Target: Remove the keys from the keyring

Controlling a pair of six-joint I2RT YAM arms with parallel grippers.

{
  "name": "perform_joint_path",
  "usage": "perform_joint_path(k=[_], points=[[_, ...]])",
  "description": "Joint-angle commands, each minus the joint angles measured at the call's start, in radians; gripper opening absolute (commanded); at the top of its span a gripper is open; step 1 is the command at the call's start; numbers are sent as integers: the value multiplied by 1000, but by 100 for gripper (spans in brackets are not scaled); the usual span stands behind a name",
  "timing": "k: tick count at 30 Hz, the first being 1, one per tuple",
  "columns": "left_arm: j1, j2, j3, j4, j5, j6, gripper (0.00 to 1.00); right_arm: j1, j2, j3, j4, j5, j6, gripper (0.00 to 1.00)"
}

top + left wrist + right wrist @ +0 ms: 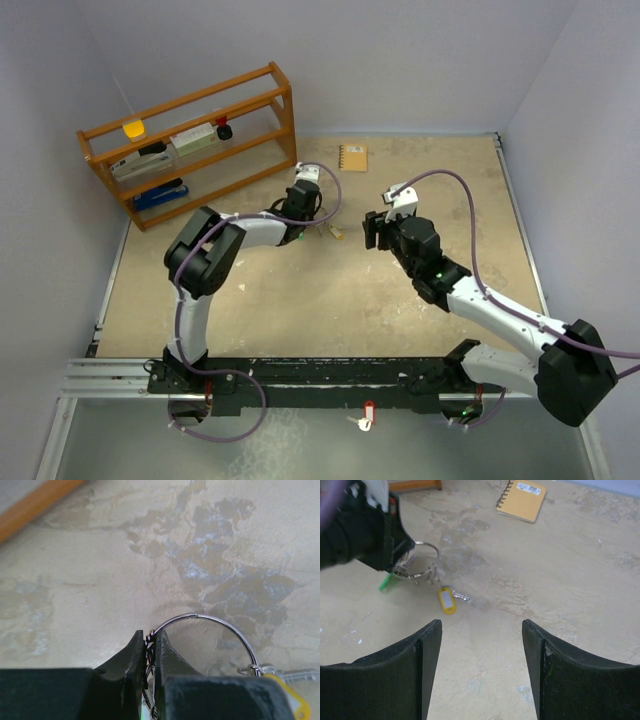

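The left tool (150, 639) is clamped on the keyring (200, 615), pinching its wire loops low at the worktop (560, 580). A green-headed key (386, 583) and a yellow tag (446, 600) lie on the worktop, attached to the ring. The right tool (481, 627) hovers nearby, jaws wide apart, holding nothing

Keyring (422, 574) at table (330, 310) middle; notebook (521, 500) behind it; rack (288, 120) back left.
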Motion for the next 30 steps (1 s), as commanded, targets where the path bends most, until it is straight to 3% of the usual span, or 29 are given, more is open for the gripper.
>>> perform_joint_path(k=[1, 13, 21, 30], points=[[4, -181, -2, 34, -41, 62, 0, -2, 18, 14, 31, -35, -21, 68], [-22, -446, -21, 40, -62, 193, 0, -1, 7, 6, 152, -233, -70, 68], [-34, -495, -45, 35, -60, 201, 0, -2, 20, 4, 175, -263, -36, 68], [-53, -535, 53, -50, 73, 193, 0, -1, -23, -74, 280, -392, -81, 68]])
